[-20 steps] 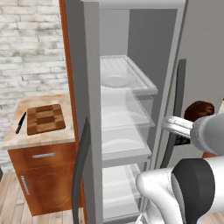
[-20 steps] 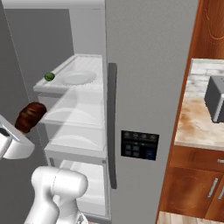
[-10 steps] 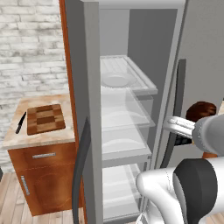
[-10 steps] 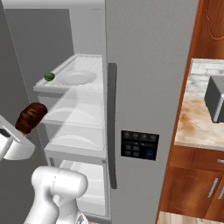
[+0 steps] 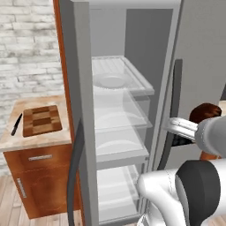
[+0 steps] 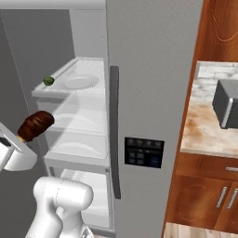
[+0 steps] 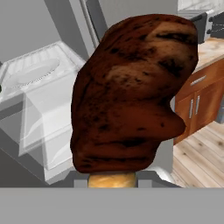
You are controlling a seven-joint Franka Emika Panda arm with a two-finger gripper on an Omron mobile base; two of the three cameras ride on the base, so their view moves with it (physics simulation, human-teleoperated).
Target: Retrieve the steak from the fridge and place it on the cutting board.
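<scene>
Little has shifted since a moment ago: our gripper (image 6: 18, 139) still sits just outside the open fridge (image 5: 132, 114), jaws clamped on the steak (image 7: 131, 92), clear of the shelves so we can swing towards the cutting board (image 5: 41, 120).

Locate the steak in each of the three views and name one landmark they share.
Left base view: steak at the right edge, mid-height, beyond the arm.
Right base view: steak at the left, below the green ball's shelf.
Hand view: steak in the centre, close up.
Shared landmark: the fridge top shelf with its round dish.
</scene>
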